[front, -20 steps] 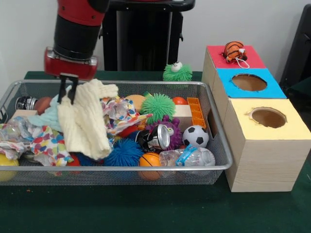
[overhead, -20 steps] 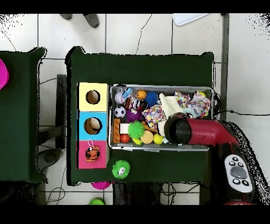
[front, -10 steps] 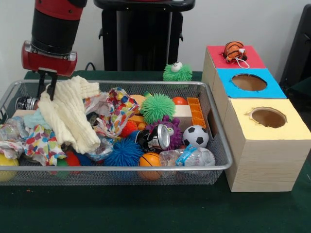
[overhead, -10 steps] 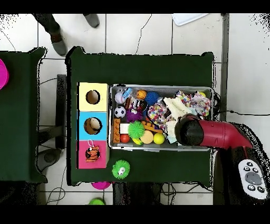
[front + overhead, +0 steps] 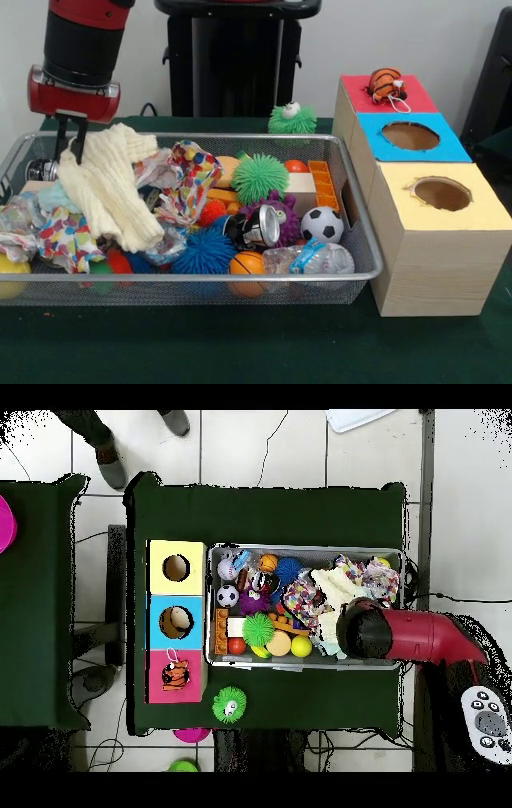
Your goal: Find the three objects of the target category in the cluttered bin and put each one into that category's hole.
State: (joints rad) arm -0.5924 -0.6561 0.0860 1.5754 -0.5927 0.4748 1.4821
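Note:
The wire mesh bin (image 5: 200, 277) is full of toys, cloths and containers; it also shows in the overhead view (image 5: 300, 548). My gripper (image 5: 71, 146) is over the bin's left end in the front view. It is shut on the top of a cream knitted cloth (image 5: 108, 192), which hangs down onto the pile. In the overhead view the red arm (image 5: 400, 636) hides the gripper, and the cream cloth (image 5: 333, 584) shows beside it. Three boxes stand beside the bin: red (image 5: 364, 100), blue (image 5: 448, 148) and yellow (image 5: 472, 212). The blue and yellow tops each have a round hole.
A tiger toy (image 5: 386, 83) lies on the red box. A green spiky toy (image 5: 292, 120) sits on the table behind the bin. The bin holds a soccer ball (image 5: 322, 224), a can (image 5: 260, 226), a plastic bottle (image 5: 316, 258), spiky balls and colourful cloths (image 5: 192, 184).
My gripper has moved left in the front view, dragging the cream cloth with it toward the bin's left end. The colourful cloth beside it shifted. A person's feet shifted at the overhead view's top.

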